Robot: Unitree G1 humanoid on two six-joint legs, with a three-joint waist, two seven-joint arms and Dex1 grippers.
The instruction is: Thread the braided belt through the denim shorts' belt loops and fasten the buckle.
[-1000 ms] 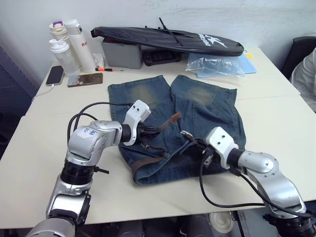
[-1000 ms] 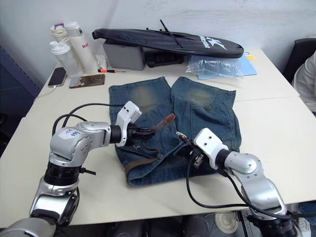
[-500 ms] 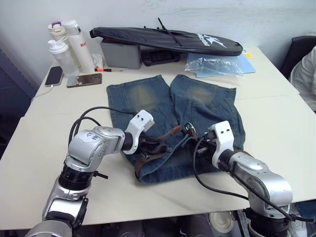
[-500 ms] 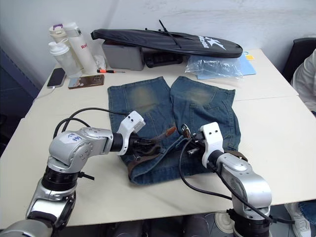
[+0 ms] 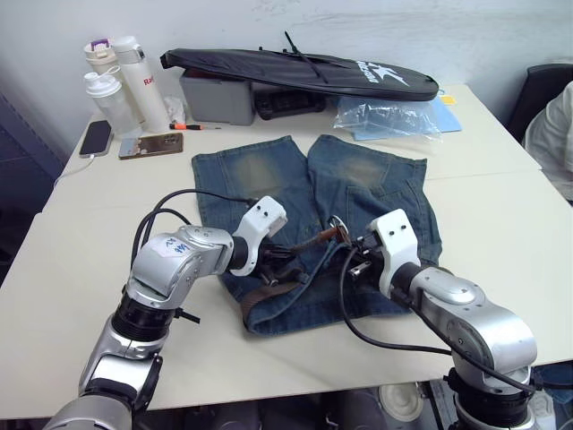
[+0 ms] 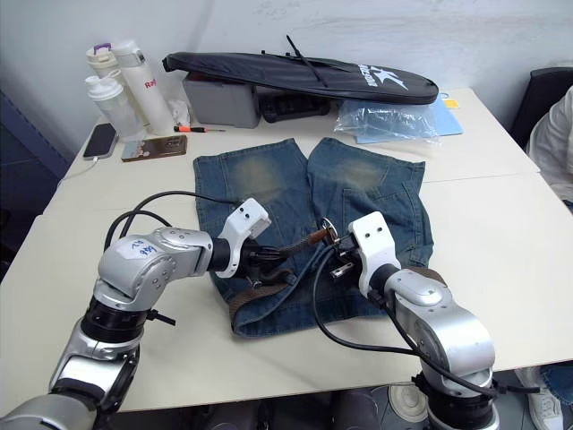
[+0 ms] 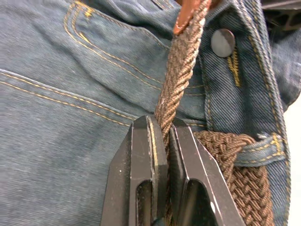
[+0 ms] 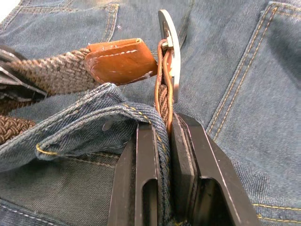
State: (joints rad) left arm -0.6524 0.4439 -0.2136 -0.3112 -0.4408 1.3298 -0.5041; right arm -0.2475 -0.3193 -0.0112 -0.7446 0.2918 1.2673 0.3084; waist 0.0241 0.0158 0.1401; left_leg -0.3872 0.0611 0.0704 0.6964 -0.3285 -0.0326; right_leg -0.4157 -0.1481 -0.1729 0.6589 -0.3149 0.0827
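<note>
The faded denim shorts [image 5: 358, 184] lie flat mid-table with the waistband toward me. The dark-brown braided belt [image 7: 181, 77] runs along that waistband and passes under a belt loop [image 7: 257, 148]. My left gripper [image 5: 285, 255] is shut on the braided strap a little behind its tan leather tip [image 8: 120, 60]. My right gripper [image 5: 351, 260] is shut on the belt's tan tab just below the silver buckle [image 8: 170, 56]. The buckle stands on edge, and the tan tip sits right beside its frame, above the shorts' fly button [image 7: 222, 42].
A long black bag [image 5: 300, 72] lies over a grey box [image 5: 219, 97] at the table's far edge. Bottles [image 5: 121, 81], a phone [image 5: 94, 137] and a second phone [image 5: 150, 143] are at the far left. A clear plastic bag [image 5: 394, 115] sits far right. A person's sleeve [image 5: 551, 134] shows at the right edge.
Both grippers have drawn closer over the waistband. The right one has lifted the buckle up and inward, and the left one has carried the tan tip right up beside it.
</note>
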